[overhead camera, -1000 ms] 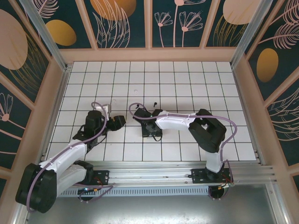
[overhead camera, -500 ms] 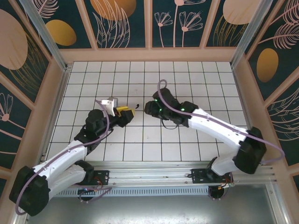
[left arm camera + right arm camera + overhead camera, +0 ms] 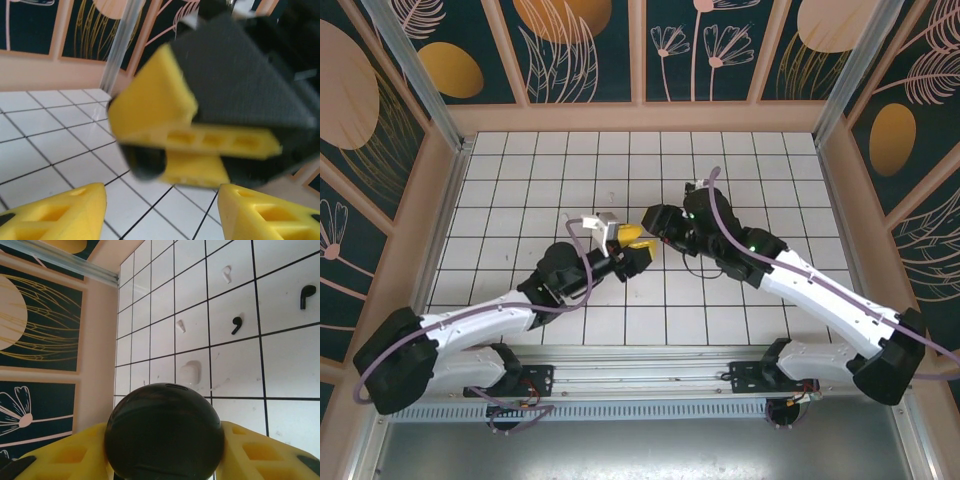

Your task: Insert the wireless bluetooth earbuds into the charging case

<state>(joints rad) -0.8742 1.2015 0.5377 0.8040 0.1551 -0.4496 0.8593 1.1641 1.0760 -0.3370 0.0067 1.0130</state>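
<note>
Right hand point(image 3: 165, 462) was cut off at the bottom of its wrist view, with only the yellow fingers point(image 3: 75, 456) showing. It was clamped on the charging case point(image 3: 164, 430), a black round puck whose lower part ran out of frame. Left hand point(image 3: 162, 200) was open, fingertips apart with bare tile between, holding nothing. Its wrist view was blurred, with the right hand close in front. From above the two hands met nose to nose mid-surface, too crowded to make out the case. The wireless bluetooth earbuds point(image 3: 236, 325) lay loose on the white tiled surface point(image 3: 235, 370) beyond the case, the second one point(image 3: 307, 295) further right, apart. Small white bits point(image 3: 226, 273) lay nearby; couldn't tell what they were.
</note>
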